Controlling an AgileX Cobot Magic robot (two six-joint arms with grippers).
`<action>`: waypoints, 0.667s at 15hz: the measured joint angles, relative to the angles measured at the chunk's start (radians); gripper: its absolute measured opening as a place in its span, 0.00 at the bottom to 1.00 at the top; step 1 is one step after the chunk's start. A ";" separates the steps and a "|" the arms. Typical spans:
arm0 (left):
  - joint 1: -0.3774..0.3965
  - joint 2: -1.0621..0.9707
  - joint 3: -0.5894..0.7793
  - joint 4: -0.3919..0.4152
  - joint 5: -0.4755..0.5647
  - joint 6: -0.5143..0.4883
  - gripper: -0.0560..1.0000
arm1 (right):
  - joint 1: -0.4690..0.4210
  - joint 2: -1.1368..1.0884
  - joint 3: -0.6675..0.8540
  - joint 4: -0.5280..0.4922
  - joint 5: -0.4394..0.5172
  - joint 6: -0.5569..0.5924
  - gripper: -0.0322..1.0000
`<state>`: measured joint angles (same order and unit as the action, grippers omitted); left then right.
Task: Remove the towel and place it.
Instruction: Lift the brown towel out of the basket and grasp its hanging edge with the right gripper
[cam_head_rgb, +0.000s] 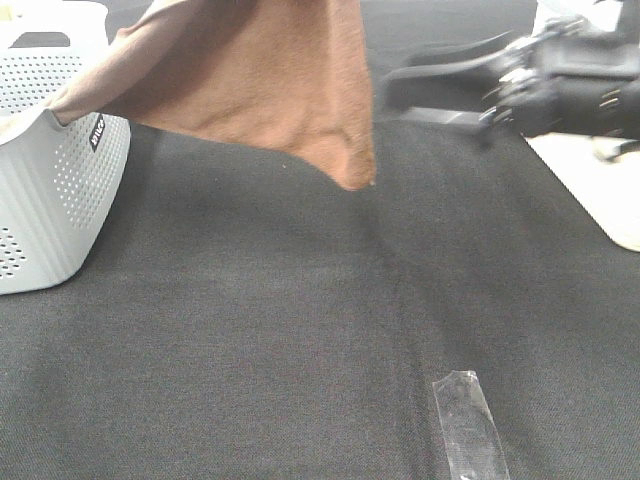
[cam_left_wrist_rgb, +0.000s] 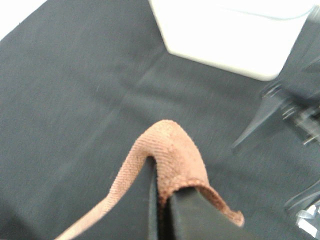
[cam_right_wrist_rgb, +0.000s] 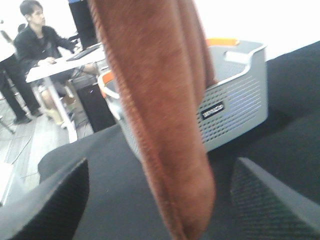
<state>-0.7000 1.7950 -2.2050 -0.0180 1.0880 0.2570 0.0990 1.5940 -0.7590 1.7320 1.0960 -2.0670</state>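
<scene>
Over the table (cam_head_rgb: 300, 330), the towel (cam_head_rgb: 260, 80) hangs with one end draped on the basket (cam_head_rgb: 60, 180), my left jaws pinching its edge, right jaws spread beside its low corner, which I judge I should grab next.

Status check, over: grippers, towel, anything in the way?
Left gripper shut on towel edge. Right gripper open, facing the hanging corner. Towel lifted, one end draped over basket rim. Tape strip on mat, away from towel.
</scene>
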 joint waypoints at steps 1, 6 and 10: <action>0.000 0.000 0.000 -0.009 -0.012 0.000 0.05 | 0.035 0.005 0.000 -0.001 -0.042 -0.006 0.77; 0.000 0.000 0.000 -0.068 -0.033 -0.001 0.05 | 0.134 0.008 -0.034 -0.003 -0.193 -0.006 0.77; 0.000 -0.001 0.000 -0.080 -0.033 -0.014 0.05 | 0.134 0.008 -0.034 -0.003 -0.297 -0.004 0.45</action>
<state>-0.7000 1.7940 -2.2050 -0.0980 1.0550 0.2430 0.2330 1.6020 -0.7930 1.7290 0.7990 -2.0710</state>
